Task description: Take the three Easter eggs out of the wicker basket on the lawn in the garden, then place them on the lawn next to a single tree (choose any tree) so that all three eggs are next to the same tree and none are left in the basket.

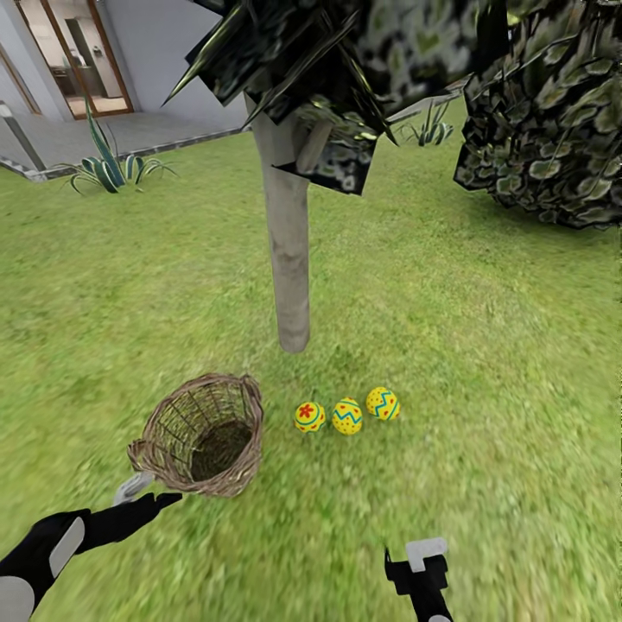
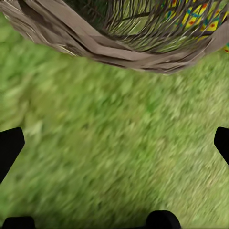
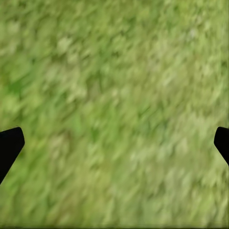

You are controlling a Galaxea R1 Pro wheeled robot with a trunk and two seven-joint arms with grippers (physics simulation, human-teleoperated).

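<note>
All three Easter eggs (image 1: 346, 415) lie on the lawn (image 1: 484, 345) near the tree (image 1: 291, 259), satisfying the placement; the wicker basket (image 1: 205, 434) beside them looks emptied. Both end effectors, left (image 1: 138, 499) and right (image 1: 419, 566), hang spread, holding nothing.

The left arm (image 1: 52, 544) is matte black with a pale grey panel along its forearm and a rounded light grey shell at the lower end, tapering to a slim black finger beside a small grey bracket. The right gripper (image 1: 421, 566) is a blocky black piece topped by a light grey square plate (its edges look angular and hard). In both wrist views, the fingertips (image 2: 9, 145) (image 3: 9, 143) appear as plain black wedges, unmarked.
</note>
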